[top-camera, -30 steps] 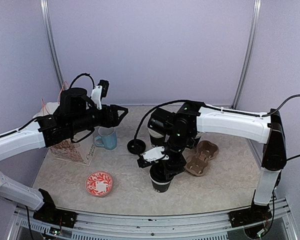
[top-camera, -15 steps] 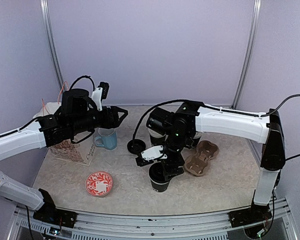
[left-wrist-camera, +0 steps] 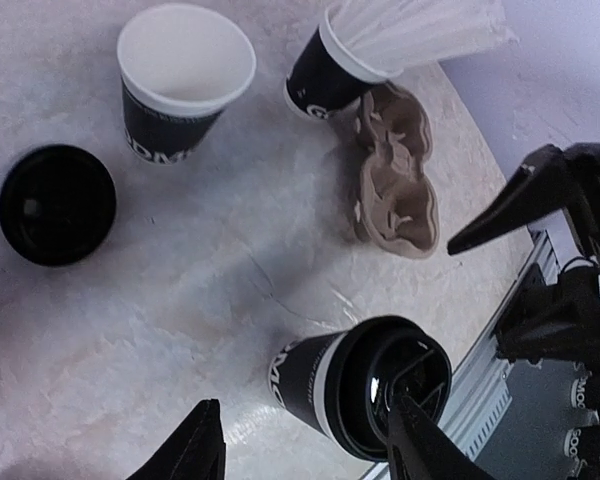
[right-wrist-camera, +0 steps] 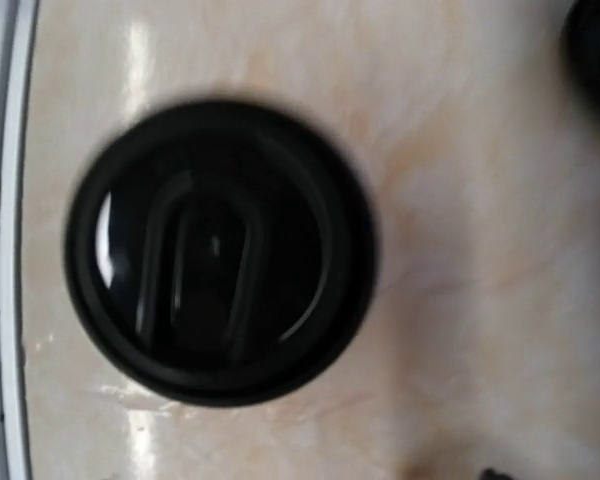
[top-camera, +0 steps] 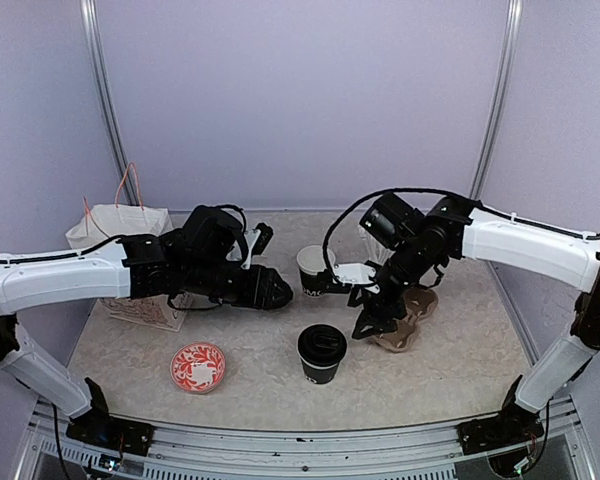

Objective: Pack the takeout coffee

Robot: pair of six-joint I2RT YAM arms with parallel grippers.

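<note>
The takeout coffee (top-camera: 321, 353) stands upright near the table's front, a small black cup with its black lid pressed on; it shows again from above (right-wrist-camera: 220, 250) and lower in the left wrist view (left-wrist-camera: 365, 385). My right gripper (top-camera: 372, 320) hangs open just right of it, over the edge of the cardboard carrier (top-camera: 405, 315), and holds nothing. My left gripper (top-camera: 273, 292) reaches well above the middle of the table, behind and left of the coffee. Its fingers (left-wrist-camera: 195, 445) stand apart, empty.
An open black cup (top-camera: 315, 268) stands behind the coffee. A loose black lid (left-wrist-camera: 57, 205), a cup of white straws (left-wrist-camera: 350, 60) and the carrier (left-wrist-camera: 395, 175) lie around it. A red patterned saucer (top-camera: 198, 366) sits front left, a paper bag (top-camera: 115, 222) back left.
My right gripper has let go of the cup, left it lidded, and drawn off to the right. My left arm has swung from the back left down to above the table's middle.
</note>
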